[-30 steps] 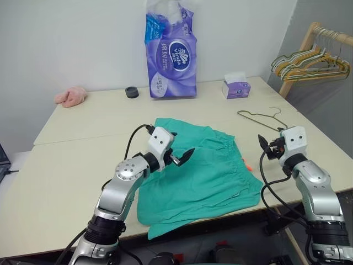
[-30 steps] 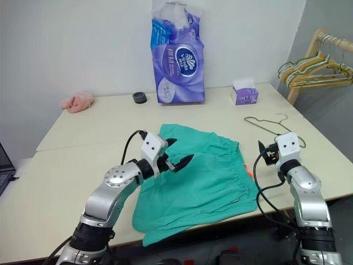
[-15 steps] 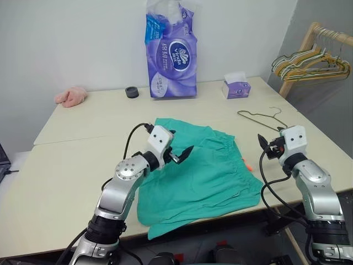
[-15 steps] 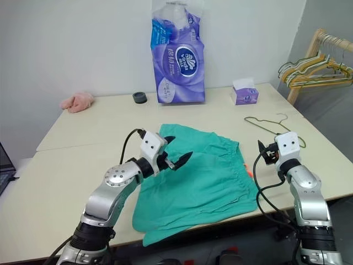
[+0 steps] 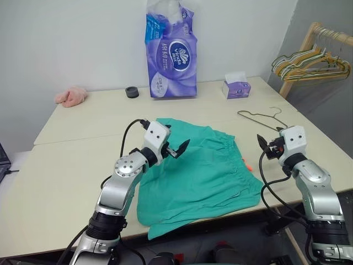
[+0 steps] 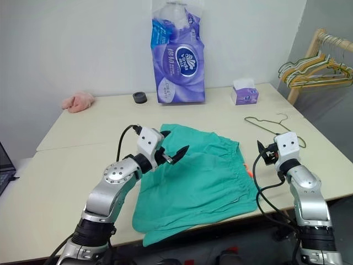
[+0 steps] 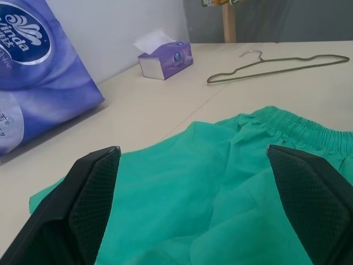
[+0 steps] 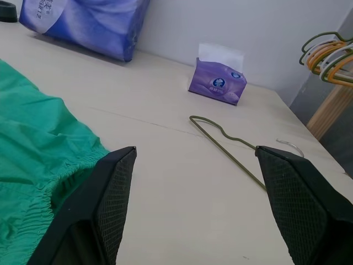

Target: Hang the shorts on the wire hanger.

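Two hands hang over the pale tabletop, both with fingers spread apart and holding nothing. The left hand hovers above the far left part of the shorts, clear of the cloth. The right hand hovers just past the right edge of the shorts, with bare tabletop beneath it.

The shorts lie flat and spread out near the front of the tabletop, their gathered waistband toward the right. Their near left corner hangs over the front edge. A small orange thing, too small to make out, peeks out at their right edge.

The wire hanger lies flat on the tabletop beyond the right hand, apart from the shorts, with its hook pointing toward the right edge.

A wide strip of bare tabletop runs between the shorts and the back row, where a tall purple pack of tissue paper stands by the wall. A black ring and a pink cloth lie to its left, a small purple tissue box to its right. Beyond the right edge, a wooden rack carries more hangers.
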Available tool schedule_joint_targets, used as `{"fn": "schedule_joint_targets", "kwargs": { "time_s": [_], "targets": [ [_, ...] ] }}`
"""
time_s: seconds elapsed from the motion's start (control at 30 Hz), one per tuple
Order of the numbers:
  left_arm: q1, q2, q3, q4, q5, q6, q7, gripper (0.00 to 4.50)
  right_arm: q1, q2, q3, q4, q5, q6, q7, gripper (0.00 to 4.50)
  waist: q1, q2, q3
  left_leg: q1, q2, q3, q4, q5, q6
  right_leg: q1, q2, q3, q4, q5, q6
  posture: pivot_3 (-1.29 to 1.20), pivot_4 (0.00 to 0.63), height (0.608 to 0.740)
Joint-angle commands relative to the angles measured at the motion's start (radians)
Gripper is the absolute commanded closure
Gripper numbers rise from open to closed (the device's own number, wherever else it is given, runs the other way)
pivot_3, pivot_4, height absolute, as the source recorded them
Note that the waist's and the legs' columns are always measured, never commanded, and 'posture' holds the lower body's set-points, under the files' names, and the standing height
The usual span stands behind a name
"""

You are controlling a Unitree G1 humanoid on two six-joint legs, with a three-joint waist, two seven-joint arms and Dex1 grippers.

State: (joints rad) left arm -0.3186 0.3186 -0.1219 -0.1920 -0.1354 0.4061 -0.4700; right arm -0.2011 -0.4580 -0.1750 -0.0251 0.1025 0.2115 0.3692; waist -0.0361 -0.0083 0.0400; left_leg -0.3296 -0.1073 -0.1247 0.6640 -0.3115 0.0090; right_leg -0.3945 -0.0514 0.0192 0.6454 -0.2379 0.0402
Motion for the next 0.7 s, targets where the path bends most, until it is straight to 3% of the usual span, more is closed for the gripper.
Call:
{"fn": "schedule_joint_targets", "kwargs": {
  "time_s": [0.03,0.7],
  "targets": [
    [-0.018,0.001,0.01,-0.017,0.004,-0.023,0.001,0.01,-0.019,-0.006,-0.016,-0.035,0.014,-0.021,0.001,0.82,0.0,0.0,0.0,0.0,0.0,0.0,0.0,0.0,0.0,0.0,0.0,0.0,0.0,0.0,0.0,-0.15,0.0,0.74],
    [-0.019,0.006,0.0,-0.015,0.008,-0.025,-0.013,0.01,-0.013,-0.008,-0.017,-0.052,0.018,-0.019,0.006,0.82,0.0,0.0,0.0,0.0,0.0,0.0,0.0,0.0,0.0,0.0,0.0,0.0,0.0,0.0,0.0,-0.15,0.0,0.74]
  ]
}}
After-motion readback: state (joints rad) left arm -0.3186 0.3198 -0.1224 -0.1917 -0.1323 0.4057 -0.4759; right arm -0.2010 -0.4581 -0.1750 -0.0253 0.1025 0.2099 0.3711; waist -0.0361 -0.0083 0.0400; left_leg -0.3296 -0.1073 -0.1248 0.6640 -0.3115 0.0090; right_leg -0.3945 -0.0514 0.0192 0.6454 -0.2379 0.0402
